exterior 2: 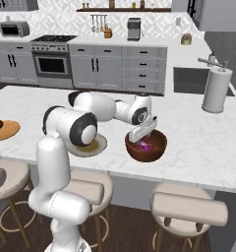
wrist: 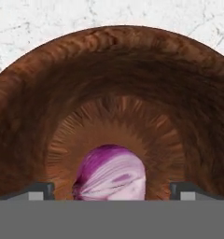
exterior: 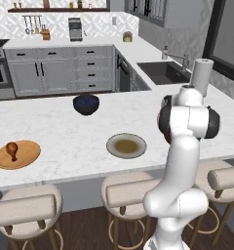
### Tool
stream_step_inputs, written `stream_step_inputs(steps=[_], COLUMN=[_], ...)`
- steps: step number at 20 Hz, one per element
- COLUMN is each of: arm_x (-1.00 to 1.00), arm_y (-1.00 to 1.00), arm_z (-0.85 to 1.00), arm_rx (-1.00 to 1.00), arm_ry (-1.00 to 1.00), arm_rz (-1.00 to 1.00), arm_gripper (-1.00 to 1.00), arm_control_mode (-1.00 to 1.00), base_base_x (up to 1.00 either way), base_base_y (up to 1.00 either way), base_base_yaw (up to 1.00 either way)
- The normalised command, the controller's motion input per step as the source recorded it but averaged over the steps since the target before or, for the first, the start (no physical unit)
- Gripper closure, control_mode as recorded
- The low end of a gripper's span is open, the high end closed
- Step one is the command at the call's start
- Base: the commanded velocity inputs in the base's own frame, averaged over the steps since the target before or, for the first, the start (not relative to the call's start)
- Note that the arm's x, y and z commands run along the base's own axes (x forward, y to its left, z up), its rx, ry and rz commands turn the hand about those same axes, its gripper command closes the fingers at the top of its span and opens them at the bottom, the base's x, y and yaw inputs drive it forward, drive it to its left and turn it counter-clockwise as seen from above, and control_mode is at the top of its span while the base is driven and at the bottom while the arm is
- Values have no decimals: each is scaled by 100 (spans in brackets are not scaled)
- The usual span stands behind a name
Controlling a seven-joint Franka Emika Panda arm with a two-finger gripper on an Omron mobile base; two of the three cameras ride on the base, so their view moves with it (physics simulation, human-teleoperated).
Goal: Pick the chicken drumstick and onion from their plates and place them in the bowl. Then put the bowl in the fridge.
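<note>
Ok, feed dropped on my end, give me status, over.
Gripper open, over the bowl. Onion lies in the bowl, between the fingertips. Chicken drumstick on its wooden plate, not yet picked. Nothing in the way.

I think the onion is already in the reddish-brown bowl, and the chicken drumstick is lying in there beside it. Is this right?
Not quite. The onion is in the reddish-brown bowl, but the chicken drumstick is not beside it: it lies on the orange-tan wooden plate further along the counter, as the left base view shows. In the hand view, the onion is alone in the bowl.
</note>
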Motion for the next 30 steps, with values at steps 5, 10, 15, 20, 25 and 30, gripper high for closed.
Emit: stream_step_inputs(steps=[5,10,15,20,25,30], arm_x=[-86,-95,-55,-69,-5,5], arm_y=[61,88,100,98,75,47], arm_z=[79,37,44,0,0,2], arm_rx=[0,1,1,2,3,6], arm_ry=[-17,-18,-4,-2,0,0], arm_rz=[-15,-40,-42,-43,-29,-16], arm_gripper=[-100,-100,-100,-100,-100,-100], arm_control_mode=[-100,-100,-100,-100,-100,-100], base_base_x=[0,0,0,0,0,0], base_base_y=[0,0,0,0,0,0], base_base_yaw=[0,0,0,0,0,0])
